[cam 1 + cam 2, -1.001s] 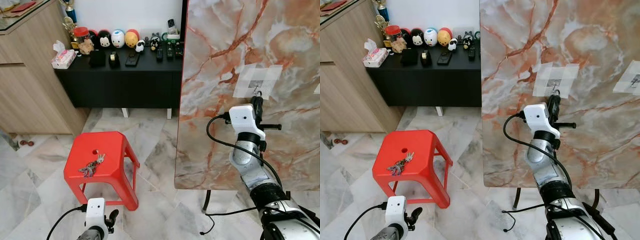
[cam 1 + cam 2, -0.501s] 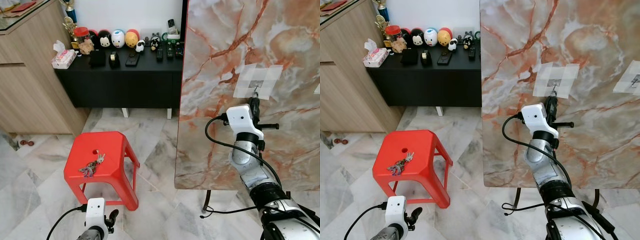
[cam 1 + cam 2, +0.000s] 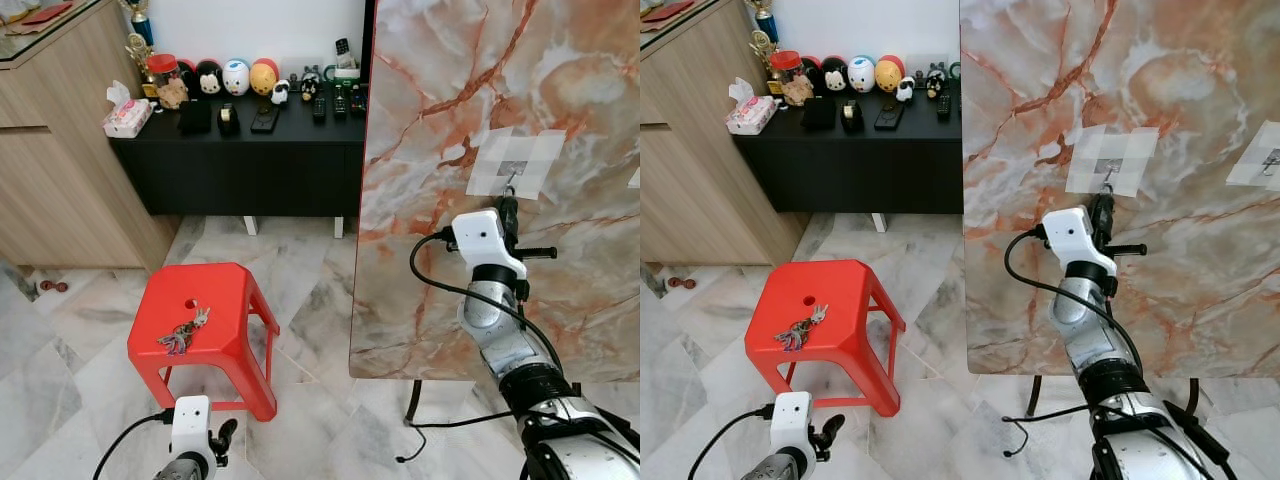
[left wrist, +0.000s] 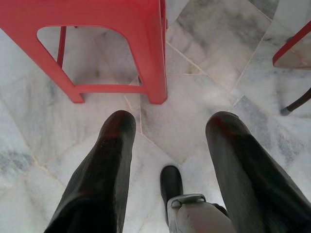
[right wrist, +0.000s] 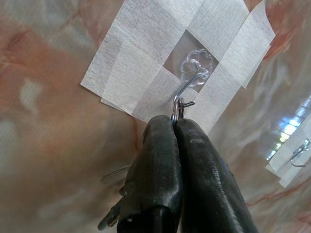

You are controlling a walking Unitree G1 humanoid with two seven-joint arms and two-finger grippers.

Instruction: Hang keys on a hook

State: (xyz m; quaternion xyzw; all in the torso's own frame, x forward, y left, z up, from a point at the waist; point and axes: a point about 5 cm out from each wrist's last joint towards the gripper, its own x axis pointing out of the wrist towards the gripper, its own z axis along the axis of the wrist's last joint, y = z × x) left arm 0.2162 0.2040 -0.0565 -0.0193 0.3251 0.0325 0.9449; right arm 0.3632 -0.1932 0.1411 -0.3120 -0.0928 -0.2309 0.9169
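Fingers (image 5: 194,160) of right gripper (image 5: 176,127) pinched on key ring (image 5: 181,104), dropped slightly since a second ago, ring now over hook (image 5: 187,87); release next. Spare keys (image 3: 183,334) on stool (image 3: 235,290), far from hook. Left gripper (image 4: 170,131) apart, idle.

Room: grey marble-tile floor (image 3: 300,300), white far wall (image 3: 250,30).
Black sideboard (image 3: 240,160) far; wood cabinet (image 3: 60,150) left; marble-pattern panel (image 3: 500,100) right.

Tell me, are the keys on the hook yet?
Nearly. The right gripper is raised to the taped hook on the marble panel, fingers pinched on a key ring that touches the hook's tip. Whether it is truly hooked cannot be told. Letting go is left. Another bunch of keys lies on the red stool. The left gripper hangs idle, open.
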